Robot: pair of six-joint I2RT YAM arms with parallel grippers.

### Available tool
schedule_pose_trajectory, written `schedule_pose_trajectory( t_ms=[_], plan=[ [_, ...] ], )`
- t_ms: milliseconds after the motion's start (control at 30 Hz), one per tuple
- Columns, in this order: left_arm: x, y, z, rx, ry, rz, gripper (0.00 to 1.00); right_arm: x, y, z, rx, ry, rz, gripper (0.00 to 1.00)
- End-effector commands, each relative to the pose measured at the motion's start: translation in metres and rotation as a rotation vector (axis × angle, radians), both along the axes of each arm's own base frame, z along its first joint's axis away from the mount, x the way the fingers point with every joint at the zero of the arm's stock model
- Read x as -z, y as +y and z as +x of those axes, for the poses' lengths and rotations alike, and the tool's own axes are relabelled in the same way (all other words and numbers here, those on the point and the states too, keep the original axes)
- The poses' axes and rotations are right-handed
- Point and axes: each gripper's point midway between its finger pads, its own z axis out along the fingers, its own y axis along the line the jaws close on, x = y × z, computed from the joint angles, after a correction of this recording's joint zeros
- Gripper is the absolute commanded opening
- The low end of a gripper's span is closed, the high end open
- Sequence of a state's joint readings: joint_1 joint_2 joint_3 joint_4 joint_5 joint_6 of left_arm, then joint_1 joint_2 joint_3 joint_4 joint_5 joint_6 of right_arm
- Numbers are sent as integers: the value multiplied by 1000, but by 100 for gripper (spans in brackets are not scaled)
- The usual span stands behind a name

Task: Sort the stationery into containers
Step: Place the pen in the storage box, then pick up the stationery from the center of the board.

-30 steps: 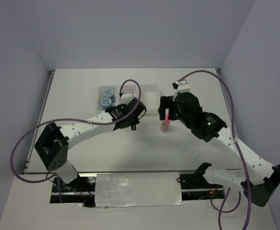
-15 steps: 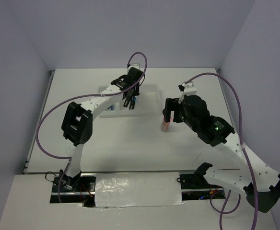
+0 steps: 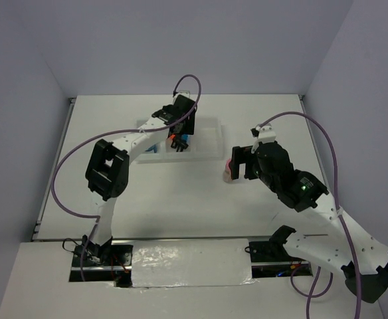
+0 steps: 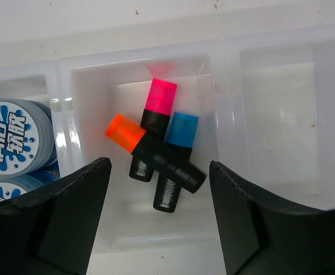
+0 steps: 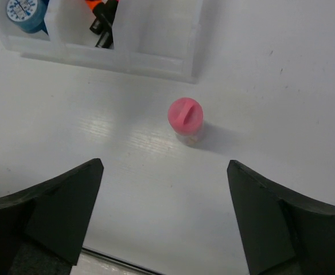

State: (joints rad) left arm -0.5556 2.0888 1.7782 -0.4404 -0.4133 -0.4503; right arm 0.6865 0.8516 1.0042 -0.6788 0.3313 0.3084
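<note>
The white tray (image 3: 207, 136) lies at the back of the table. Its middle compartment holds three black markers, capped pink (image 4: 160, 96), orange (image 4: 124, 132) and blue (image 4: 183, 127), the orange one lying across the others. Two blue-and-white discs (image 4: 12, 134) fill the left compartment, and the right one shows nothing. My left gripper (image 4: 157, 172) hangs open above the markers, holding nothing. The tan pink-capped cylinder (image 5: 185, 117) stands upright on the table in front of the tray's right end. My right gripper (image 5: 164, 166) is wide open, well above it, and empty.
The tray's right wall (image 5: 193, 57) is a short gap behind the cylinder. Purple cables loop over both arms (image 3: 187, 83). The side walls close the table in on the left and right.
The left arm swung over the tray, and its jaws have opened above the middle compartment. The right gripper opened wider and drew back a little from the cylinder.
</note>
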Motion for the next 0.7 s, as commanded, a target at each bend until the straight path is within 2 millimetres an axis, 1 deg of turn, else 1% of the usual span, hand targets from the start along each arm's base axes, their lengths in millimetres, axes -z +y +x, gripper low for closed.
schedule_pose_trajectory(
  t_ms=[0, 33, 67, 100, 133, 167, 200, 233, 267, 300, 333, 367, 433, 467, 500, 533, 567, 600, 633, 667],
  plan=[
    [-7, -4, 3, -9, -30, -29, 83, 8, -3, -6, 1, -3, 30, 100],
    [-9, -5, 0, -5, -28, -36, 83, 11, 1, -7, -15, 1, 39, 100],
    [-20, -6, -1, -1, -48, -58, 83, 20, 1, -8, -17, 17, 39, 100],
    [-19, -5, -6, 1, -41, -71, 83, 23, 3, -9, -21, 26, 39, 100],
    [-23, -7, -10, 11, -46, -87, 85, 27, 4, -10, -24, 37, 41, 100],
    [-42, -9, -16, 29, -72, -123, 86, 32, 3, -11, -16, 49, 44, 100],
    [-42, -13, -24, 55, -82, -133, 87, 32, 2, -11, -11, 46, 50, 100],
    [-46, -16, -30, 76, -94, -147, 90, 28, 1, -13, -8, 31, 68, 100],
    [-70, -25, -40, 134, -134, -202, 92, 30, 0, -14, -3, 31, 75, 100],
    [-68, -34, -49, 191, -161, -223, 94, 28, -1, -15, -1, 23, 83, 100],
    [-73, -41, -56, 233, -181, -246, 96, 27, -3, -17, 2, 15, 92, 100],
    [-84, -58, -72, 324, -218, -287, 98, 26, -4, -18, 4, 11, 97, 100],
    [-89, -75, -90, 400, -244, -306, 98, 29, -10, -20, 32, 21, 97, 100],
    [-99, -84, -99, 438, -280, -324, 98, 28, -12, -21, 42, 21, 100, 100],
    [-87, -100, -118, 501, -272, -313, 98, 26, -14, -22, 50, 13, 109, 100],
    [-93, -109, -122, 518, -315, -328, 98, 25, -17, -24, 62, 10, 115, 100],
    [-89, -115, -127, 526, -322, -328, 99, 17, -21, -26, 74, -18, 142, 100],
    [-77, -123, -137, 541, -308, -331, 99, 13, -23, -29, 76, -28, 153, 100],
    [-72, -126, -140, 537, -314, -342, 99, 7, -25, -32, 74, -38, 164, 100],
    [-81, -135, -140, 544, -364, -387, 99, 0, -29, -35, 76, -55, 179, 100]
  ],
)
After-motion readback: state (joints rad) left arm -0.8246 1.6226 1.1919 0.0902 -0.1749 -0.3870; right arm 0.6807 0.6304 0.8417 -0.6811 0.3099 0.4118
